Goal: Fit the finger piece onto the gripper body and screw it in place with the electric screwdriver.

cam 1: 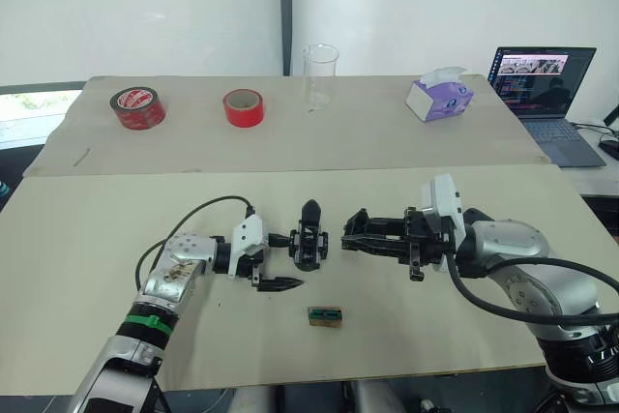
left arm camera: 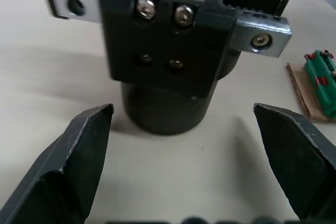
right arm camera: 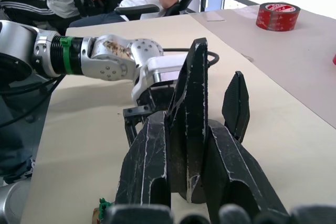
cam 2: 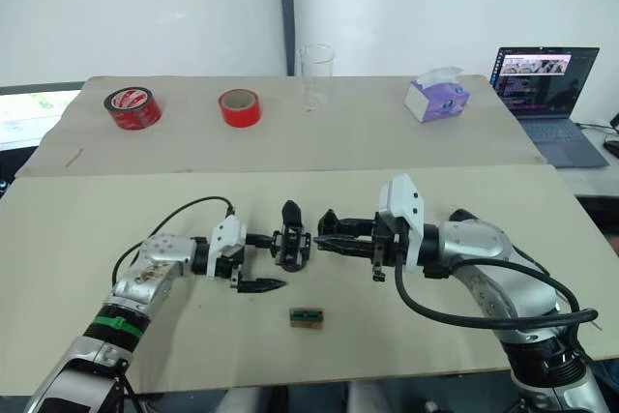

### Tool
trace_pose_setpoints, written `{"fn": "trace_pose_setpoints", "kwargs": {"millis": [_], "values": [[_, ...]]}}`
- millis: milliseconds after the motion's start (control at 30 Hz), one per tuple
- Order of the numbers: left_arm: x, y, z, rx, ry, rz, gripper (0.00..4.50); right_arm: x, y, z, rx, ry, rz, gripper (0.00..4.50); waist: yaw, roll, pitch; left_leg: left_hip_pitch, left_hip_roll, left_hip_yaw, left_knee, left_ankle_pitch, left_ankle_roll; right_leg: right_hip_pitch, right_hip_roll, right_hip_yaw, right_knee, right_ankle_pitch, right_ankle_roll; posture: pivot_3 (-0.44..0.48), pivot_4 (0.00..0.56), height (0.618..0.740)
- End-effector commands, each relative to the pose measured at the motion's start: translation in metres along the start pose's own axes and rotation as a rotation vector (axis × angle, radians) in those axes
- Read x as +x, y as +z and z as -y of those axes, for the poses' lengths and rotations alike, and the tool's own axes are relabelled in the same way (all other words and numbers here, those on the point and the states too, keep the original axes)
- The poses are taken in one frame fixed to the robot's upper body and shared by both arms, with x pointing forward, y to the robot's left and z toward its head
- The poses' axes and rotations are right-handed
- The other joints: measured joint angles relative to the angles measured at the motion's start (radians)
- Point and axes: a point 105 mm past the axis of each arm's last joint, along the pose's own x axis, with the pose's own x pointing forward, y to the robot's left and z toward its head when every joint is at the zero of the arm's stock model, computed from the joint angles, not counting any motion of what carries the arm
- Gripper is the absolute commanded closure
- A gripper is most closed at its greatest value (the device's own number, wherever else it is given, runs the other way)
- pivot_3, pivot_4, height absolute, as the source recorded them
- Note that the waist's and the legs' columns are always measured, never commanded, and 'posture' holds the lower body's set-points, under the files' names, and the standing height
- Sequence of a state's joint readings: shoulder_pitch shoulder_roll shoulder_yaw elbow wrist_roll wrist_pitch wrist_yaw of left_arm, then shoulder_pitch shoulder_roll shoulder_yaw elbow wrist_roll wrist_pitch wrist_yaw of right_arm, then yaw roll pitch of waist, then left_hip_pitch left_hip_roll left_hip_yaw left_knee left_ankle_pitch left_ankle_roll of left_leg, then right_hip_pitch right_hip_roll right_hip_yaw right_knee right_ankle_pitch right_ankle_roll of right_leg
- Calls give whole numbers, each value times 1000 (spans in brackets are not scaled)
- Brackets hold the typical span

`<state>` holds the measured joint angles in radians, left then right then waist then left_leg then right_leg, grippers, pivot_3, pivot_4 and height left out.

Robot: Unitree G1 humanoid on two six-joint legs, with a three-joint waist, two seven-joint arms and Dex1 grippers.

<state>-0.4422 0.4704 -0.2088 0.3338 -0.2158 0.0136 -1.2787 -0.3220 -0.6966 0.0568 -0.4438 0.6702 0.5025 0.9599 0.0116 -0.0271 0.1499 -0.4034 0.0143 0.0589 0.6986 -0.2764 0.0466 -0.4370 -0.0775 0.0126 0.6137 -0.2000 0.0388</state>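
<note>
1. Body (cam 1: 309, 235): black block, upright on the near table, 1 pointed finger standing up from it. It sits between the 2 arms, touching or all but touching both.

2. Left gripper (cam 1: 279, 260): on the body's left side, fingers (left arm camera: 79, 150) spread wide and holding nothing. In the left wrist view the body's screw face lies straight ahead between them.

3. Right gripper (cam 1: 353, 236): comes in level from the body's right, clamped on the finger piece (right arm camera: 190, 124), a black wedge. The wedge's long axis stands upright across the gripper, its tip close by the body's upright finger. Whether it touches is hard to say from here.

4. Judgement: the fit depends on the wedge travelling leftward onto the body. The right arm carries it, and the left is placed to steady the block.

5. Green block (cam 1: 325, 316): small, on a brown backing, lying loose nearer the table's front edge.

6. Table (cam 1: 116, 239): 2 pale beige boards, front and back. Back board holds 2 red tape rolls (cam 1: 137, 107), a clear beaker (cam 1: 320, 74) and a tissue box (cam 1: 438, 96). Laptop (cam 1: 544, 84) open at far right. White wall behind.
</note>
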Motion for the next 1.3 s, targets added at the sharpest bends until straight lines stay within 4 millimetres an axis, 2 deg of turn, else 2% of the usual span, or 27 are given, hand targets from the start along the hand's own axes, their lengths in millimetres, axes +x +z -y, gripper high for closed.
{"fn": "trace_pose_setpoints", "kwargs": {"millis": [33,500,733,833,900,933,1300], "values": [[7,3,-8,58,31,-23,0,1,9,-5,-37,10,21,4078,2,0,0,0,0,0,0,0,0,0,0,0,0,0,0,0,150,740],[17,14,-10,24,3,54,0,3,3,-8,-54,17,1,4078,1,0,0,0,0,0,1,0,0,1,0,0,0,1,1,0,150,740],[17,14,-10,22,-7,57,0,12,0,-10,-96,51,12,4078,0,0,0,0,0,0,1,0,0,1,0,0,1,1,1,0,150,740],[18,12,-11,35,-5,42,773,18,1,-10,-118,72,26,4078,0,0,0,0,-1,0,1,0,0,1,0,0,1,1,1,0,150,740],[18,7,-11,60,-5,11,1824,23,1,-9,-135,88,35,4078,0,0,0,1,-1,0,2,0,0,1,0,0,2,1,1,0,150,740],[18,5,-11,70,-7,-1,2204,26,0,-9,-147,98,36,4078,1,0,0,1,-1,0,2,0,0,1,0,0,2,1,1,0,150,740],[20,-1,-11,63,2,-16,2197,51,-6,0,-167,155,57,4078,1,0,0,4,-1,0,2,0,0,4,0,0,2,1,1,0,150,740]]}}
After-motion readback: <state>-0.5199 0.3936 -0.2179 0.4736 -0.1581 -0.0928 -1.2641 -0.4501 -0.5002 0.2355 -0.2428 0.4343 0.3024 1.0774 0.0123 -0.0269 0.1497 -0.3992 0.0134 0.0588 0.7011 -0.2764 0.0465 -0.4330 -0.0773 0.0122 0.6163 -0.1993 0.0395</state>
